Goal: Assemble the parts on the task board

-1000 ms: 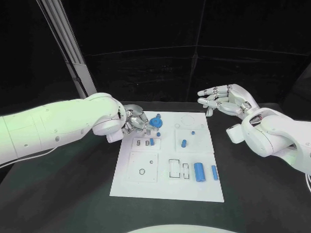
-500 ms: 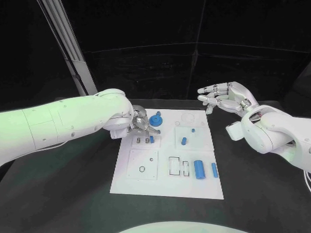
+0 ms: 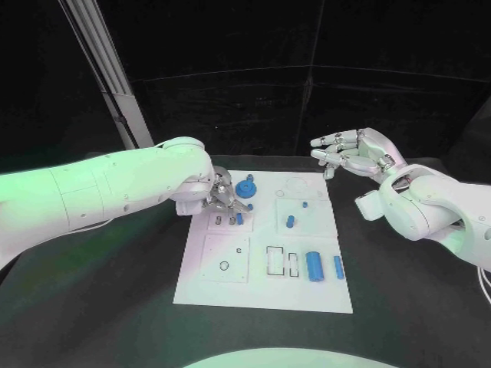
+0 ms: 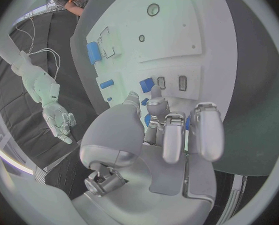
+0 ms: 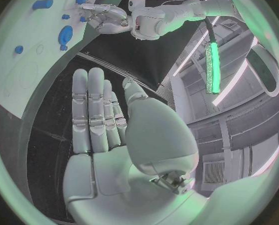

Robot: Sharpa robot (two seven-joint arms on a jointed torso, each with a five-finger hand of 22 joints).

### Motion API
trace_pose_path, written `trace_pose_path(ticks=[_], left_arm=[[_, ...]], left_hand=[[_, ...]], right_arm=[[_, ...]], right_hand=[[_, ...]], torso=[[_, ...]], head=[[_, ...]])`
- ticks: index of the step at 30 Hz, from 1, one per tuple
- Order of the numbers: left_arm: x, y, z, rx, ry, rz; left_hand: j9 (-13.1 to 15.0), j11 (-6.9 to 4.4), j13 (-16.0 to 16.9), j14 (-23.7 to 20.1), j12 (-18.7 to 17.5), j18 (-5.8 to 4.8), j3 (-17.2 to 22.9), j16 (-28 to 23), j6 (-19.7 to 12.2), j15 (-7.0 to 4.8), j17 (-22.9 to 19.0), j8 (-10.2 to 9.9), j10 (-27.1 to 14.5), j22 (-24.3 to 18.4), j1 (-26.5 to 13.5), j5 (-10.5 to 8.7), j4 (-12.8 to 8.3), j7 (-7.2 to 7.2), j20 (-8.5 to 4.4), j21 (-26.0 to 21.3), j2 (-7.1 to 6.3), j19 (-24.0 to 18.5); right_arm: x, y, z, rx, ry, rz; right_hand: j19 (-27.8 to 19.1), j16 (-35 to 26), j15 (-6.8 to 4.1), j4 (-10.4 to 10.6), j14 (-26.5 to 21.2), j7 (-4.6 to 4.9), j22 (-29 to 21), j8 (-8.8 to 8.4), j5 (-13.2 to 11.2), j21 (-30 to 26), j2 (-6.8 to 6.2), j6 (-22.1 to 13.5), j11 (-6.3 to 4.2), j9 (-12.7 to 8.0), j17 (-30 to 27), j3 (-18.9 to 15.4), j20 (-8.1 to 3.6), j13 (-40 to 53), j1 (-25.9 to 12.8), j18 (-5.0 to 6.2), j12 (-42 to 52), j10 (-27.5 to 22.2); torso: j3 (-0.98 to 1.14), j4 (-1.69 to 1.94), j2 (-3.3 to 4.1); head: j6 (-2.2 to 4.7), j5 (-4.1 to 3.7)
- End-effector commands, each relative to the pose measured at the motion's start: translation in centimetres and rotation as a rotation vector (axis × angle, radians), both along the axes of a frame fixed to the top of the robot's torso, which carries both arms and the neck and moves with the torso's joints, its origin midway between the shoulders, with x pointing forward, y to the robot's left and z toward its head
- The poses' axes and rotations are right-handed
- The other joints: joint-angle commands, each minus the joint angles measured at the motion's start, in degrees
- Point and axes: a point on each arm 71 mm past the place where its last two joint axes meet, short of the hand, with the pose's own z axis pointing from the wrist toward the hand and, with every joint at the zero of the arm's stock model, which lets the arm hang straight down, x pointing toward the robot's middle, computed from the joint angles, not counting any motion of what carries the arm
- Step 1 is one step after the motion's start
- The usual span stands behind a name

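Left hand: we've got it (image 3: 219, 201) low over the far left corner of the task board (image 3: 257, 295), fingers curled down together; in the left wrist view the fingertips (image 4: 156, 92) point at a small blue part (image 4: 146, 84) beside two slots. Whether it pinches anything we cannot tell, though a sliver of blue shows between the fingers.
Right hand: there it is (image 3: 354, 156), up off the worktop (image 3: 90, 307) beyond the board's far right corner, well apart from the left hand, fingers straight and side by side with the thumb standing off, nothing in it; the right wrist view shows the bare palm (image 5: 124, 157).
Task board: the white plate lies between our two arms, its far end under the left hand.
Round blue part: we see it (image 3: 245, 188) just beside the left hand's fingertips, on the side toward the right hand.
Small blue parts: one (image 3: 290, 224) sits mid-board, near the left hand's fingertips on the side toward the right hand, and a tiny one (image 3: 305, 205) lies just beyond it.
Blue cylinders: a thick one (image 3: 314, 267) and a thinner one (image 3: 338, 268) lie side by side at the near end of the board, well apart from both hands, next to a rectangular outline (image 3: 277, 263).
Ring: a small dark one (image 3: 223, 265) on the near left panel, on our side of the left hand.
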Motion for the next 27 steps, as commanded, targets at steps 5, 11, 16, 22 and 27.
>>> trace_pose_path(ticks=[5, 11, 16, 22, 27], left_arm=[[0.1, -0.5, -0.2, 0.025, 0.013, -0.021], [0.3, -0.7, -0.3, 0.030, 0.018, -0.026], [0.4, -0.9, -0.5, 0.036, 0.025, -0.033], [0.4, -1.2, -0.6, 0.040, 0.029, -0.041], [0.4, -1.2, -0.7, 0.047, 0.035, -0.042]], left_hand=[[0.32, 0.02, 0.22, 6.05, 0.44, -0.59, -0.55, 0.17, -0.26, -0.55, 15.07, 0.36, 0.55, 0.23, -0.38, -0.15, 0.00, -0.12, -0.28, 0.29, 0.35, 0.90], [0.39, 0.01, 0.17, 6.05, 0.42, -0.58, -0.57, 0.17, -0.28, -0.56, 15.07, 0.42, 0.52, 0.20, -0.34, -0.14, -0.02, -0.14, -0.29, 0.27, 0.37, 0.88], [0.48, 0.00, -0.08, 6.05, 0.26, -0.53, -0.63, 0.17, -0.34, -0.57, 15.07, 0.49, 0.39, -0.05, -0.28, -0.14, -0.07, -0.14, -0.30, 0.13, 0.37, 0.79], [0.82, -0.02, -0.10, 6.05, 0.28, -0.53, -0.75, 0.17, -0.62, -0.59, 15.07, 0.72, 0.30, -0.04, 0.22, -0.11, -0.25, -0.16, -0.32, 0.12, 0.38, 0.75], [1.28, -0.03, -0.10, 6.05, 0.34, -0.54, -0.79, 0.17, -0.95, -0.61, 15.07, 1.04, 0.24, 0.04, 1.08, -0.07, -0.46, -0.17, -0.34, 0.15, 0.47, 0.72]], right_arm=[[0.1, 0.2, 0.0, -0.003, 0.000, 0.017], [0.2, 0.4, 0.0, -0.009, 0.003, 0.025], [0.2, 0.6, -0.1, -0.010, 0.008, 0.032], [0.3, 0.7, -0.2, -0.011, 0.011, 0.034], [0.3, 0.8, -0.2, -0.012, 0.014, 0.036]], right_hand=[[0.48, -0.33, 0.12, 0.00, 0.38, 0.06, -0.15, 0.36, 0.38, -0.37, 0.10, -0.45, -0.01, -0.05, -0.09, -0.41, 0.05, -0.15, 0.32, 0.29, 0.36, -0.45], [0.50, -0.41, 0.13, 0.00, 0.39, 0.06, -0.19, 0.36, 0.46, -0.43, 0.11, -0.49, -0.01, -0.06, -0.10, -0.44, 0.06, -0.20, 0.34, 0.29, 0.37, -0.49], [0.53, -0.53, 0.14, 0.02, 0.41, 0.07, -0.25, 0.39, 0.59, -0.53, 0.18, -0.51, 0.00, -0.06, -0.12, -0.45, 0.06, -0.29, 0.38, 0.29, 0.41, -0.54], [0.55, -0.60, 0.14, 0.04, 0.42, 0.08, -0.29, 0.40, 0.67, -0.59, 0.21, -0.54, 0.01, -0.06, -0.13, -0.46, 0.07, -0.34, 0.39, 0.29, 0.43, -0.57], [0.56, -0.63, 0.15, 0.05, 0.43, 0.09, -0.31, 0.41, 0.72, -0.63, 0.23, -0.55, 0.01, -0.06, -0.13, -0.47, 0.07, -0.37, 0.41, 0.29, 0.44, -0.58]], torso=[[0.00, 0.05, -0.05], [0.05, 0.05, -0.04], [-0.01, 0.07, -0.04], [0.06, 0.03, -0.06], [0.07, 0.09, -0.04]], head=[[-0.21, 0.00], [-0.28, -0.02], [-0.24, -0.13], [-0.26, -0.13], [-0.42, -0.22]])
